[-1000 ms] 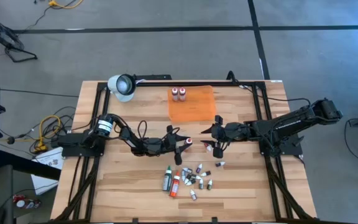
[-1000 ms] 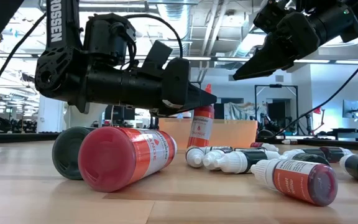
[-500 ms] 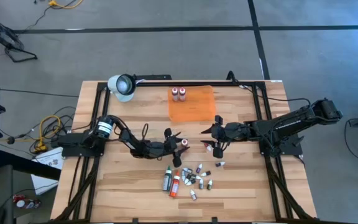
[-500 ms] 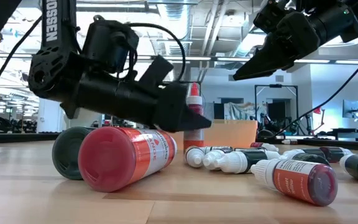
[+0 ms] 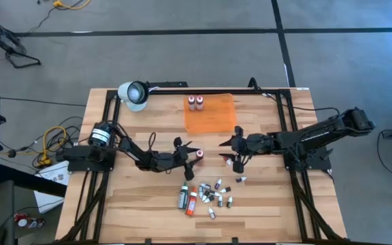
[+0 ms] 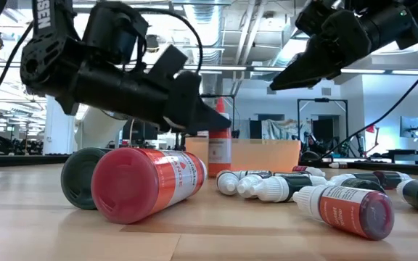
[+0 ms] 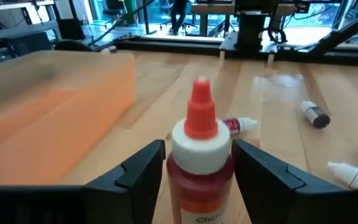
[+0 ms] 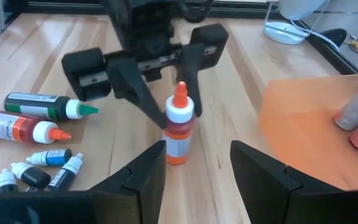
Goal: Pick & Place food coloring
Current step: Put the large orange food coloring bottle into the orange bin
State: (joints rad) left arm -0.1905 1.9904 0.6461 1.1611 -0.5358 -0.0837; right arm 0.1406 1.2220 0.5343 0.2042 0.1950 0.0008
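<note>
On the wooden bench [image 5: 135, 204], mid-surface, the left end effector [image 5: 190, 154] has just released the orange bottle [image 8: 179, 127], now upright; right end effector [image 5: 231, 150] waits spread, empty.

Two pink bottles [image 5: 195, 103] on one orange mat [image 5: 209, 120]; two arms.

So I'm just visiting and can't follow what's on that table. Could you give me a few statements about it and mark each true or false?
1. An orange-tipped bottle stands upright between the left gripper's open fingers. True.
2. Two bottles stand on the orange mat. True.
3. The right gripper holds a bottle. False: it is open and empty.
4. The big red bottle stands upright. False: it lies on its side.
5. The mat holds most bottles. False: most lie in a cluster on the table.
</note>
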